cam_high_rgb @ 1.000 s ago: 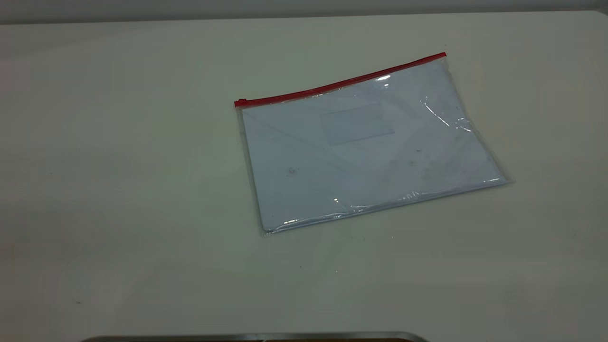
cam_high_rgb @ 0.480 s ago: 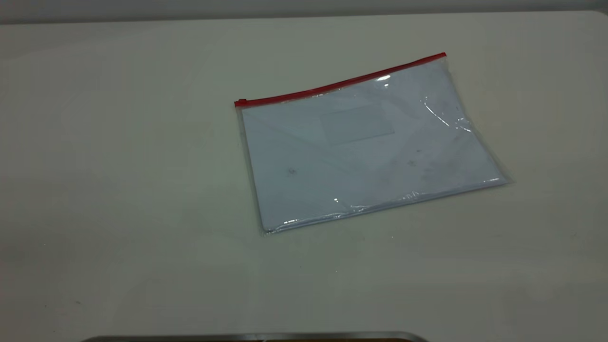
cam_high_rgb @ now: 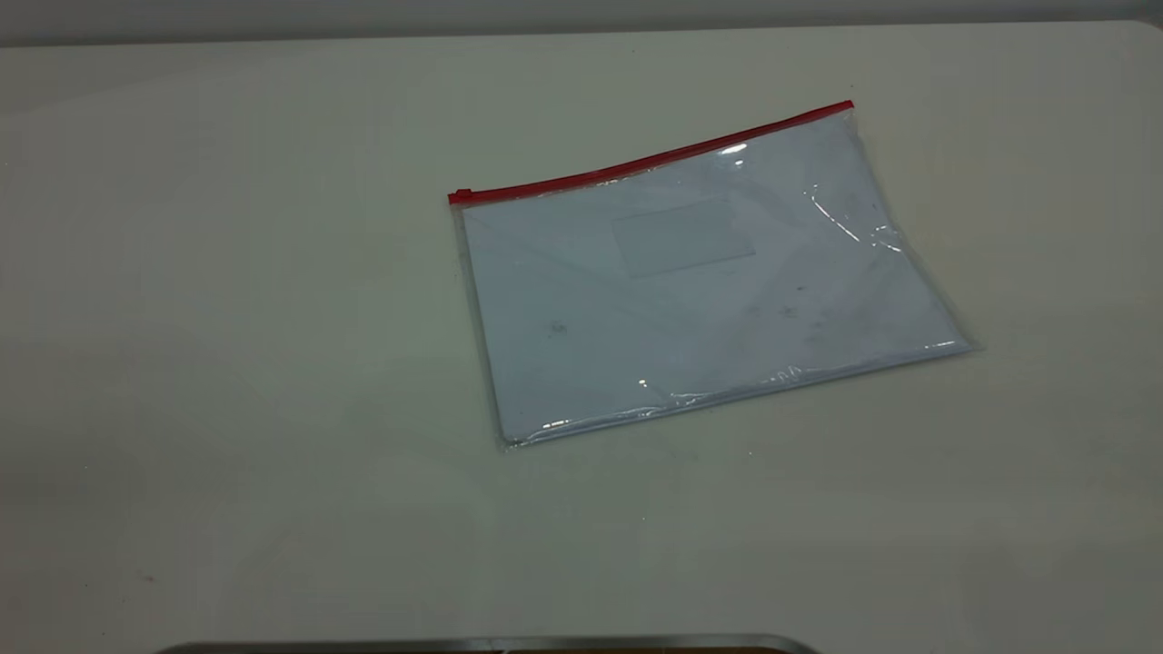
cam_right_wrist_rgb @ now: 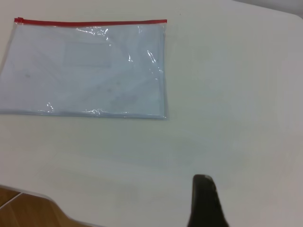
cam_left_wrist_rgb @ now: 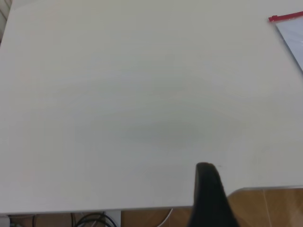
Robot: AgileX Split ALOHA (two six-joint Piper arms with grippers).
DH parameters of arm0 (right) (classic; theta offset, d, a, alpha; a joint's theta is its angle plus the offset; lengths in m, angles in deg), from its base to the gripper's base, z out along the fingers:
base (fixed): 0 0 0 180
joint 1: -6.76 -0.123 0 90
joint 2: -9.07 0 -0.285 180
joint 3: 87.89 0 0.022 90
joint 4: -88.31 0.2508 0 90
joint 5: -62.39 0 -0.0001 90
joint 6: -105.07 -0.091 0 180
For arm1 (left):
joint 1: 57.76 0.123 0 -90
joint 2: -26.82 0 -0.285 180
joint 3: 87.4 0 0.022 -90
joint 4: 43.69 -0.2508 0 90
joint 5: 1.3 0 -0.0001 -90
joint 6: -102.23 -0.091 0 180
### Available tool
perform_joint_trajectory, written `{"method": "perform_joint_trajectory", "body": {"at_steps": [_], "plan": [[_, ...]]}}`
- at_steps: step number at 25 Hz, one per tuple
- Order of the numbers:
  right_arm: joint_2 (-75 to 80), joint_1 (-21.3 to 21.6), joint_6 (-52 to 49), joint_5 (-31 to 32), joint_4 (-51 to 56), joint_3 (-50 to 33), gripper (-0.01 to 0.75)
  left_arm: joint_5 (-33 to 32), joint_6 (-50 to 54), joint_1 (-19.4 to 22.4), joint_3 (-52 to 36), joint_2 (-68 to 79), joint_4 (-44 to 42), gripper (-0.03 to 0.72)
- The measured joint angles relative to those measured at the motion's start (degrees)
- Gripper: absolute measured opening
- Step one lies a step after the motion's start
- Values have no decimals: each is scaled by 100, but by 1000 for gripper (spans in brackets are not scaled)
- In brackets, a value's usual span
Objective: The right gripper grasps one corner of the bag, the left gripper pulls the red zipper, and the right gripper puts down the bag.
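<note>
The bag (cam_high_rgb: 700,282) lies flat on the white table, right of centre, with white paper inside and a small card pocket. The red zipper (cam_high_rgb: 650,162) runs along its far long edge, with the slider tab (cam_high_rgb: 460,195) at the left end. Neither gripper shows in the exterior view. The left gripper (cam_left_wrist_rgb: 206,168) hovers by the table's near edge, far from the bag's corner (cam_left_wrist_rgb: 293,35). The right gripper (cam_right_wrist_rgb: 202,178) hangs above bare table, well apart from the bag (cam_right_wrist_rgb: 85,71) and its zipper (cam_right_wrist_rgb: 90,22). Neither holds anything.
The white table (cam_high_rgb: 227,363) spreads wide to the left of and in front of the bag. A grey metal edge (cam_high_rgb: 491,643) lies at the bottom of the exterior view. Wooden floor (cam_left_wrist_rgb: 265,208) and cables (cam_left_wrist_rgb: 90,220) show past the table's edge.
</note>
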Motion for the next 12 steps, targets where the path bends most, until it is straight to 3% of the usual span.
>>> {"method": "perform_joint_trajectory", "body": {"at_steps": [8, 12], "plan": [[-122, -11, 0, 0, 0, 0, 529, -5, 0, 0, 0, 0, 0, 550], [-122, -221, -97, 0, -37, 0, 529, -5, 0, 0, 0, 0, 0, 550]]}}
